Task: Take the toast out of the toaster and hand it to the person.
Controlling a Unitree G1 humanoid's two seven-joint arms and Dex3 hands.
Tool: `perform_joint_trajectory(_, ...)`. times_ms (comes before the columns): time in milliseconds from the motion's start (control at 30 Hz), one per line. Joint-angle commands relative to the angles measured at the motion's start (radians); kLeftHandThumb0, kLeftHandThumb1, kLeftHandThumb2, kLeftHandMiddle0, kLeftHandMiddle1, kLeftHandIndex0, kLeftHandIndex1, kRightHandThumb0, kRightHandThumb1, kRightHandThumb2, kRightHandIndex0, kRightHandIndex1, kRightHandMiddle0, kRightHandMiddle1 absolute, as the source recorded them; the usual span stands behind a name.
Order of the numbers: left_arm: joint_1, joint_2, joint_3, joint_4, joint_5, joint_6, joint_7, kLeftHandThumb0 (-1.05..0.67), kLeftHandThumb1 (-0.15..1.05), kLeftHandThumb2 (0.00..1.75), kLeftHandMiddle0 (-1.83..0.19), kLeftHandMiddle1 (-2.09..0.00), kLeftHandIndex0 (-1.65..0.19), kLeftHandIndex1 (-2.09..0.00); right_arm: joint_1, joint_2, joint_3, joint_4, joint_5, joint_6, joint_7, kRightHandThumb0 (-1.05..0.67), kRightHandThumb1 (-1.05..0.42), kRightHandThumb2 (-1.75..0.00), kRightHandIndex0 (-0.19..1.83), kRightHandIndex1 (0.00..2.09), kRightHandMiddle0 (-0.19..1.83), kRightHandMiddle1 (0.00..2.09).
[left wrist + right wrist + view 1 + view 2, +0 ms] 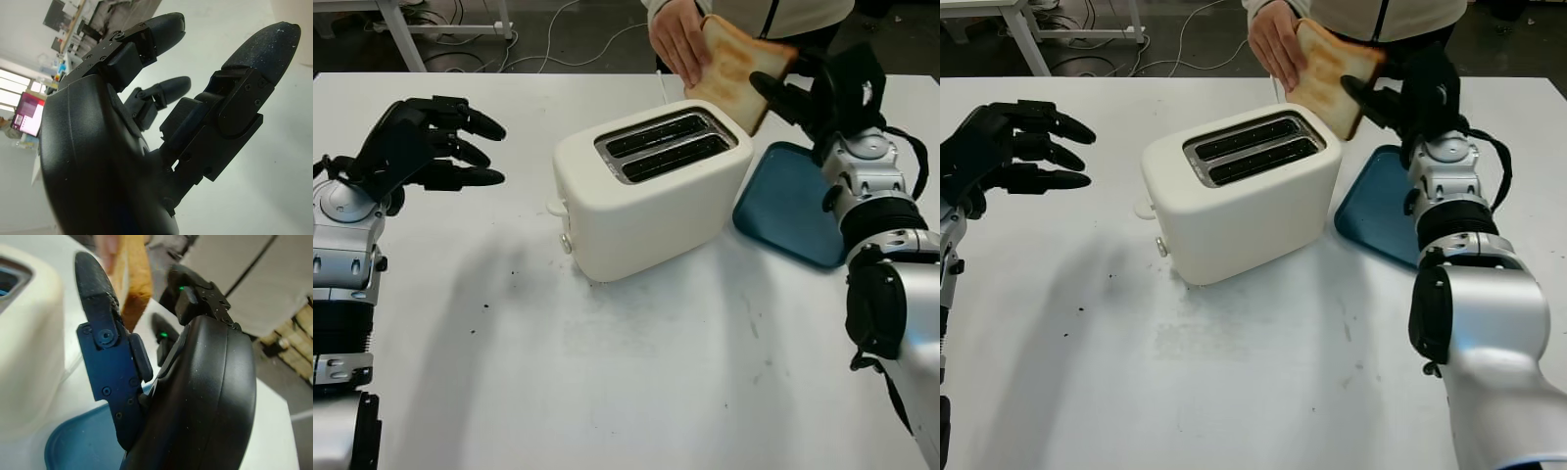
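White table [636,392] w/ toaster [646,191]; right hand [803,93] fingers opening to release toast [736,69].

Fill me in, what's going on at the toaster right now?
The right hand is releasing a slice of toast behind the white toaster, and a person's hand has taken hold of the slice's other edge, so the handover is under way. Both toaster slots look empty. A blue tray lies on the table beside the toaster. The left hand is open, above the table to the toaster's other side.
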Motion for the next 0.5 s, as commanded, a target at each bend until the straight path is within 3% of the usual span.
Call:
perform_joint_trajectory(0,0.013,-0.003,-0.004,0.004,0.006,-0.010,0.007,-1.05,0.54,0.00,-0.79,-0.85,-0.83,-0.66,0.019,-0.021,0.001,-0.009,-0.003,-0.037,0.014,-1.03,-0.87,0.00,0.00,0.01,0.00,0.00)
perform_joint_trajectory(267,0.021,-0.002,0.001,-0.002,0.003,-0.008,0.008,-1.05,0.54,0.00,-0.80,-0.85,-0.84,-0.66,0.126,-0.045,0.019,-0.094,-0.025,-0.167,-0.047,-1.05,-0.91,-0.03,0.00,0.00,0.00,0.00)
perform_joint_trajectory(367,0.029,-0.006,0.010,-0.009,-0.007,-0.005,0.009,-1.05,0.54,0.00,-0.80,-0.86,-0.83,-0.67,0.294,-0.024,-0.014,-0.285,0.022,-0.251,-0.056,-1.00,-0.92,-0.11,0.00,0.00,0.00,0.00)
perform_joint_trajectory(467,0.042,-0.015,0.021,-0.029,-0.024,0.003,0.010,-1.05,0.52,0.00,-0.78,-0.89,-0.82,-0.69,0.489,0.028,-0.043,-0.565,0.080,-0.223,-0.075,-0.93,-0.92,-0.09,0.03,0.01,0.06,0.03)
